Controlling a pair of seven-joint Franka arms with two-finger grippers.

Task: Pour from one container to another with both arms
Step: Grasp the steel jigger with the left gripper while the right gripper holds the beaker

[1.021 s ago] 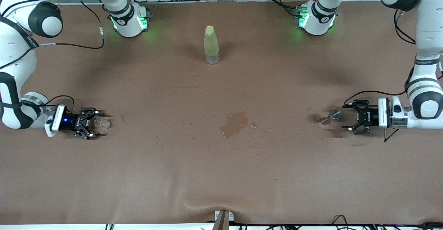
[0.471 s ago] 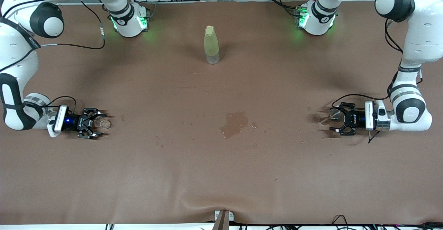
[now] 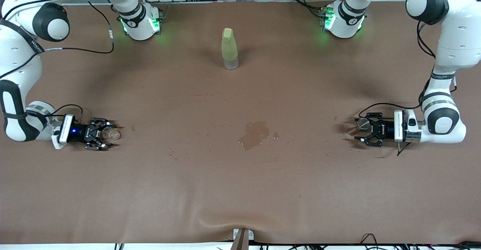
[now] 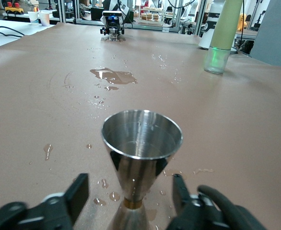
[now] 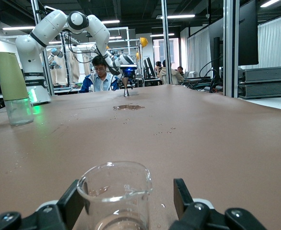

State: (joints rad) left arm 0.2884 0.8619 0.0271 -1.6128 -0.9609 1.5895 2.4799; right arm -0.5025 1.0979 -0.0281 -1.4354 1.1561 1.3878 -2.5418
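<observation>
Right gripper (image 3: 104, 133), at about 9 o'clock on the table, sits part-open around the glass cup (image 3: 111, 133) without touching. Left gripper (image 3: 359, 131), at 3 o'clock, straddles the steel cup (image 4: 141, 153) with gaps either side.

The glass cup (image 3: 111, 133) stands at the right arm's end of the table, the metal cup (image 3: 361, 124) at the left arm's end. Between them lies a puddle (image 3: 255, 134). The bottle (image 3: 229, 48) stands farther from the front camera than the puddle, between the arm bases.
</observation>
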